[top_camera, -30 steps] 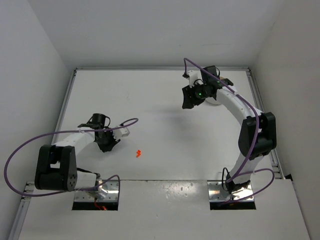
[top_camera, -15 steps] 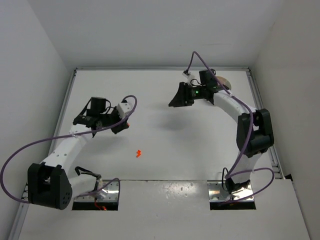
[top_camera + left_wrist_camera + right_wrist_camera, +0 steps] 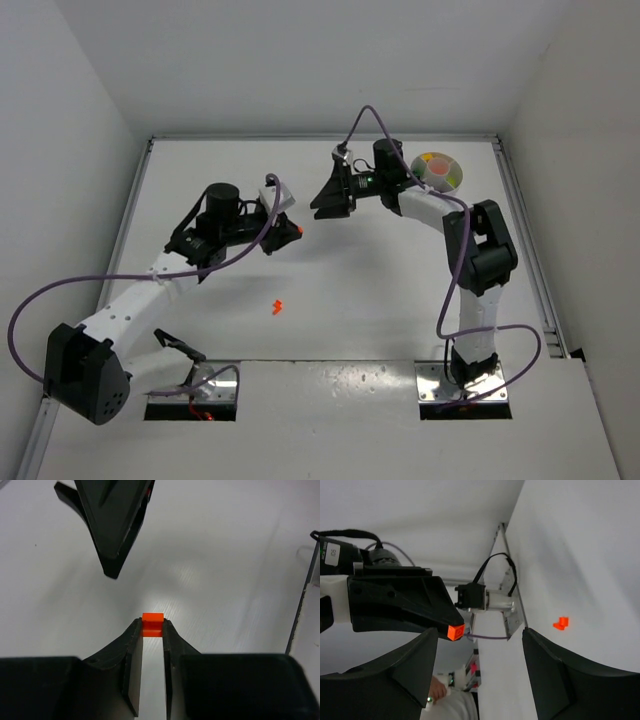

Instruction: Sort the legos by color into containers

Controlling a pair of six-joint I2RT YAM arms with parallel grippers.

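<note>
My left gripper [image 3: 285, 235] is shut on a small orange-red lego [image 3: 152, 624], held above the table near its middle. The brick also shows in the top view [image 3: 296, 231] and the right wrist view [image 3: 455, 631]. My right gripper [image 3: 325, 198] is open and empty, pointing left toward the left gripper, a short gap apart. Its fingers [image 3: 115, 525] fill the top of the left wrist view. A second orange-red lego [image 3: 277, 306] lies on the table near the front, also in the right wrist view [image 3: 561, 624]. The round white divided dish [image 3: 440, 170] stands at the back right with coloured bits inside.
White walls enclose the table on the left, back and right. Purple cables loop from both arms. The arm bases [image 3: 190, 385] sit at the near edge.
My left arm has swung up and right across the table carrying the orange-red lego. My right gripper has moved left away from the dish, uncovering it, and now faces the left gripper.
</note>
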